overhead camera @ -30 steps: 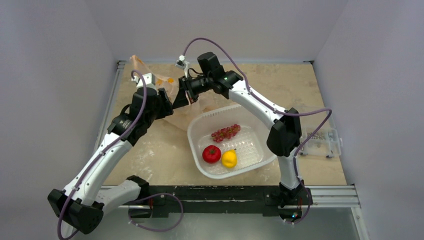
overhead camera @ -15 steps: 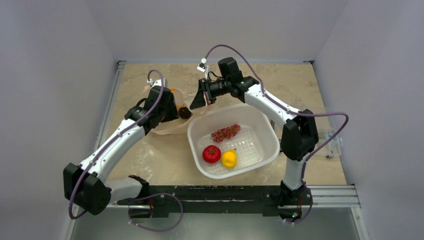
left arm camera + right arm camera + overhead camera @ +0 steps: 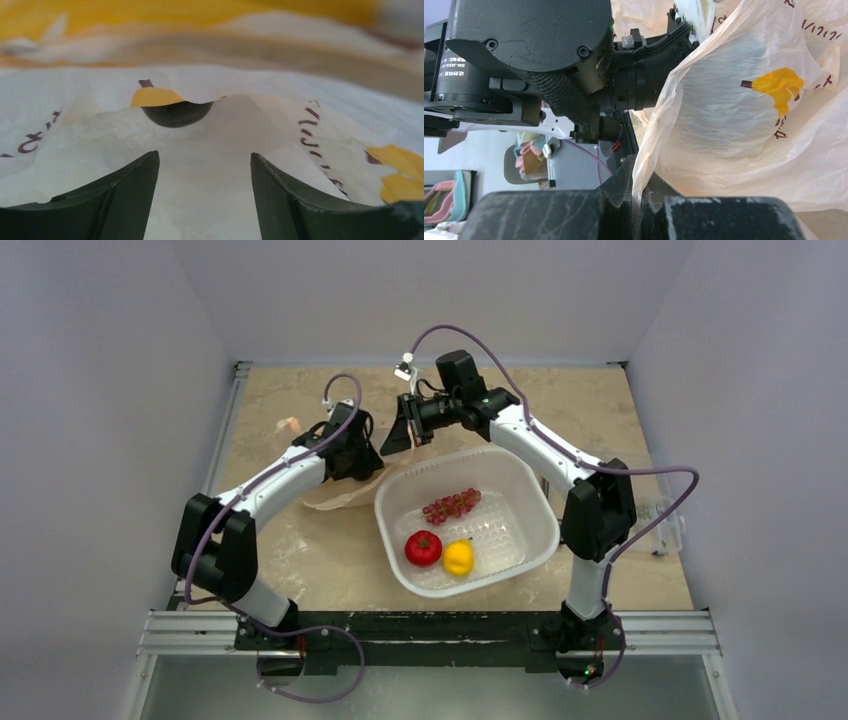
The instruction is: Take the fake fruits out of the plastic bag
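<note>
**Left gripper drawn in over the bag, right clamp unmoved**

Top view: Swung inward since half a second ago, left gripper (image 3: 366, 462) now closer to the far-left corner of the basin (image 3: 540, 530) and low over the plastic bag (image 3: 335, 500), slumped flatter on the table (image 3: 300, 560). Barely any change at the right gripper (image 3: 392, 445), poised at the bag's raised edge just beyond the basin rim. Inside the basin: grapes (image 3: 451, 505) toward the far side, tomato (image 3: 423, 548) and lemon (image 3: 459, 558) just beside each other nearer.

Left wrist: Fingers (image 3: 125, 200) spread wide, nothing between them, bag film below. Straight ahead, dark grey-green fruit (image 3: 176, 114), upper part tucked under a fold of the bag.

Right wrist: Pinched tight on a gather of bag film, sheet billowing up to the right. Left arm (image 3: 524, 55) close behind.
</note>
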